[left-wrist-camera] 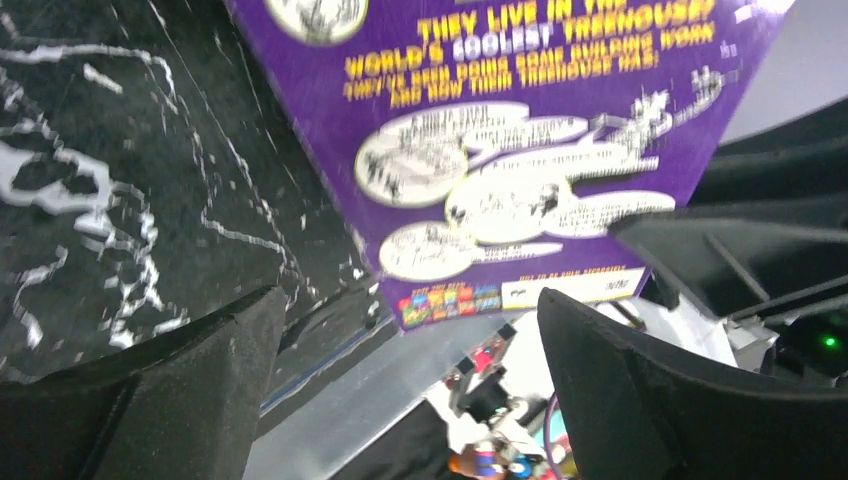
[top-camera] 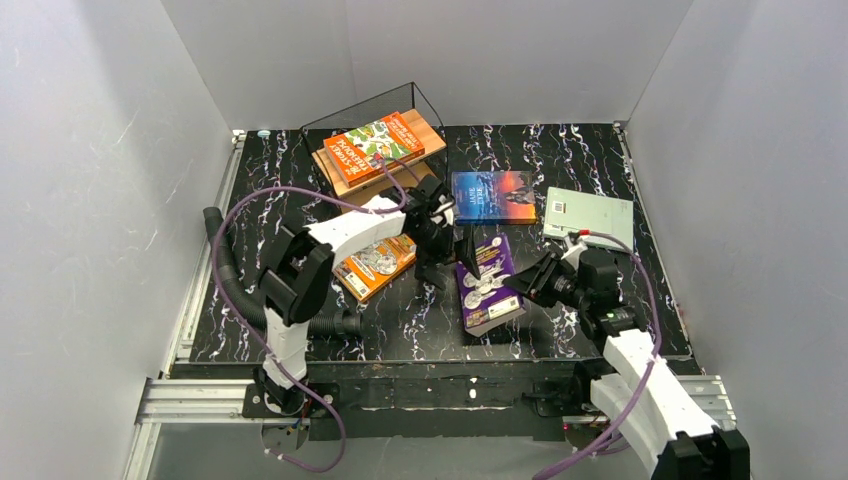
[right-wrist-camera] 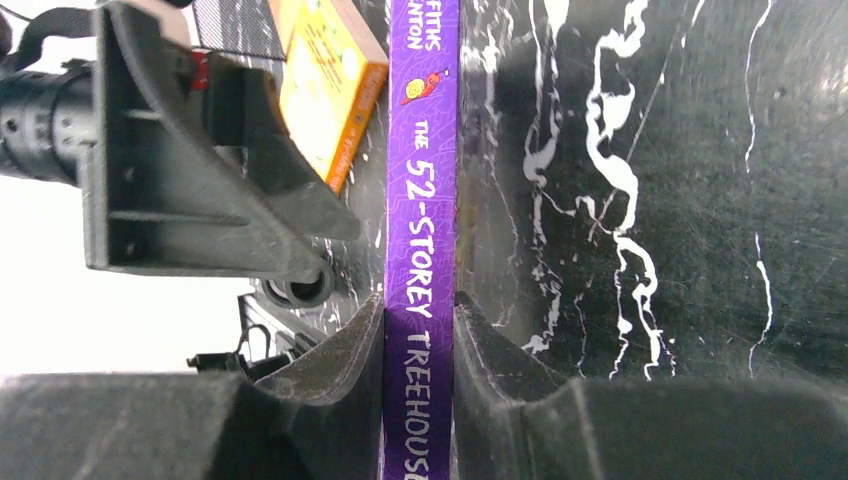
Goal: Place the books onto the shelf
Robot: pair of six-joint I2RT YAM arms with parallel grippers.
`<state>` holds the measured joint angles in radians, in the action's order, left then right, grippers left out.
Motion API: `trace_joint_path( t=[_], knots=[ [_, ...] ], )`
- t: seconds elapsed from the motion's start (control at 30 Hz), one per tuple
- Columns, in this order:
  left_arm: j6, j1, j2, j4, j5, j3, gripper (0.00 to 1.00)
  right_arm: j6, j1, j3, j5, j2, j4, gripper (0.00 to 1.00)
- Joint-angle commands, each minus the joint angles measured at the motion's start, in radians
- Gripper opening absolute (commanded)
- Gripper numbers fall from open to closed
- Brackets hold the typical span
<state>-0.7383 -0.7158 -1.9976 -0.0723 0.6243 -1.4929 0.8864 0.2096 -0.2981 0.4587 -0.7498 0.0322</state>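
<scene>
Up on the shelf (top-camera: 345, 182) at back-left sits only the red-green book (top-camera: 378, 140), so 4 to go: right hand (right-wrist-camera: 418, 310) clamps the purple book (right-wrist-camera: 420, 190) by its spine mid-worktop (top-camera: 600, 160), left hand (left-wrist-camera: 408, 312) gapes open beside it, while orange book (top-camera: 378, 264), blue book (top-camera: 493, 196) & grey-green book (top-camera: 588, 216) lie flat.

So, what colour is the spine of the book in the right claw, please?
Purple, with white lettering; the book shows best in the right wrist view.

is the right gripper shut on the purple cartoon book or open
Shut: the right gripper squeezes the purple cartoon book by its spine.
</scene>
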Motion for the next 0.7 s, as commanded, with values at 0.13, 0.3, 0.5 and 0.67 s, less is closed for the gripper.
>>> trace_joint_path(
  t=[0.13, 0.3, 0.5, 0.67],
  knots=[
    [0.200, 0.005, 0.245, -0.376, -0.165, -0.150, 0.98, 0.002, 0.001, -0.204, -0.075, 0.098, 0.209, 0.01],
    [0.302, 0.006, 0.398, -0.508, -0.265, -0.230, 0.98, 0.016, 0.030, -0.339, -0.110, 0.074, 0.184, 0.01],
    [0.348, 0.039, 0.493, -0.654, -0.383, -0.308, 0.98, 0.054, 0.135, -0.523, -0.159, -0.075, 0.019, 0.01],
    [0.329, 0.096, 0.589, -0.736, -0.488, -0.337, 0.98, 0.080, 0.247, -0.709, -0.211, -0.296, -0.136, 0.01]
  ],
)
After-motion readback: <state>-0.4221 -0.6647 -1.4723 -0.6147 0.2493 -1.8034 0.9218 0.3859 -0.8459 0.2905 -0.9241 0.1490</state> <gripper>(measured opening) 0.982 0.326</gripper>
